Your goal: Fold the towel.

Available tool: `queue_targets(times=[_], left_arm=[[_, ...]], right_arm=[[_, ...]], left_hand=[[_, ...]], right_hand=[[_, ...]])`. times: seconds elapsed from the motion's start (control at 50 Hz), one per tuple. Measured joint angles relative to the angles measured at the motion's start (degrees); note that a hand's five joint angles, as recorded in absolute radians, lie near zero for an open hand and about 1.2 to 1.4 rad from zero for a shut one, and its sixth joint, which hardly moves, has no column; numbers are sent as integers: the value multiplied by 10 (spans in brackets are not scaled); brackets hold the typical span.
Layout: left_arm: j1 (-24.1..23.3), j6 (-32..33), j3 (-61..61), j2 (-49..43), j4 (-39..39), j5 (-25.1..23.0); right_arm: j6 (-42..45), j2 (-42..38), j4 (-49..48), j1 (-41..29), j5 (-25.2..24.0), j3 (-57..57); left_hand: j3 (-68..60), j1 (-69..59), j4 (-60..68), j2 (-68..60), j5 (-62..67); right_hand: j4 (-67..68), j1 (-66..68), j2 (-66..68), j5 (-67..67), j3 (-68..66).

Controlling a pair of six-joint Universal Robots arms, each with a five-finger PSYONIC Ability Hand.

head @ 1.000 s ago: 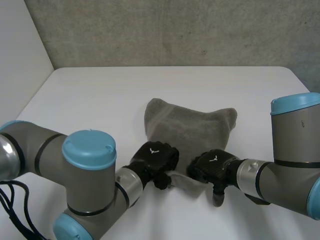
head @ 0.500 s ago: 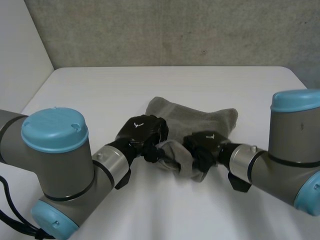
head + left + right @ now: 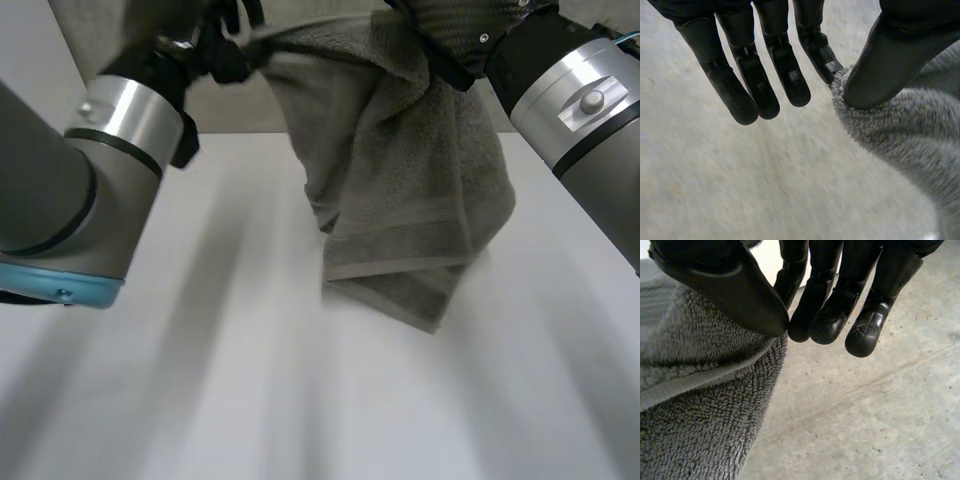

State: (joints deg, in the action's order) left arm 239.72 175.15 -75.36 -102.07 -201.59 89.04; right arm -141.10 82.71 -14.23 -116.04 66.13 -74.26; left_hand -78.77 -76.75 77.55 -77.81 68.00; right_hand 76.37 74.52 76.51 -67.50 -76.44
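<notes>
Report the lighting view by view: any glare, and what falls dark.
Head view: glare on the silver wrist of the left arm and of the right arm; the towel is softly lit, darker in its folds. Left wrist view: the left hand is near black, faint sheen on its fingers. Right wrist view: the right hand likewise.

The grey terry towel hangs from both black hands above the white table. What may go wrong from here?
The black left hand pinches only a small tip of the grey terry towel under its thumb, so it may slip out. The towel hangs bunched below the black right hand, not spread, so laying it on the white table may give a crooked fold.
</notes>
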Motion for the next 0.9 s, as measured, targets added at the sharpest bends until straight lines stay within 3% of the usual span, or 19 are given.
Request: queue_targets(times=[0.18,0.28,0.36,0.38,0.5,0.54,0.7,0.8,0.9], left_arm=[[16,31,-109,25,-12,-47],[31,91,-187,19,0,-72],[42,125,-225,17,1,-76],[47,137,-237,16,0,-76],[58,152,-255,17,1,-75],[59,152,-256,17,2,-74],[49,142,-255,20,7,-68],[29,119,-257,23,20,-66],[7,75,-258,25,51,-66]], right_arm=[[12,-67,159,-1,-6,-13],[4,-113,219,-2,-7,-23],[4,-143,226,-5,-2,-23],[4,-154,226,-6,0,-21],[1,-175,224,-11,12,-15],[-4,-174,223,-12,22,-15],[-99,-137,217,-6,101,-33],[-185,-95,217,12,127,-69],[-252,-43,217,70,120,-135]], left_hand=[[-1,-9,0,0,6],[-1,-9,0,0,6],[-1,-9,0,0,6],[-2,-9,0,0,6],[-1,-9,0,0,6],[58,44,-54,54,-52],[555,532,-545,540,-552],[607,581,-591,598,-612],[610,582,-591,600,-615]], right_hand=[[0,1,2,-3,0],[-4,0,-3,7,3],[-105,-95,-118,119,112],[-239,-229,-252,255,246],[-530,-509,-536,557,532],[-556,-524,-552,584,551],[-566,-529,-554,597,556],[-557,-527,-552,570,553],[-473,-463,-476,479,476]])
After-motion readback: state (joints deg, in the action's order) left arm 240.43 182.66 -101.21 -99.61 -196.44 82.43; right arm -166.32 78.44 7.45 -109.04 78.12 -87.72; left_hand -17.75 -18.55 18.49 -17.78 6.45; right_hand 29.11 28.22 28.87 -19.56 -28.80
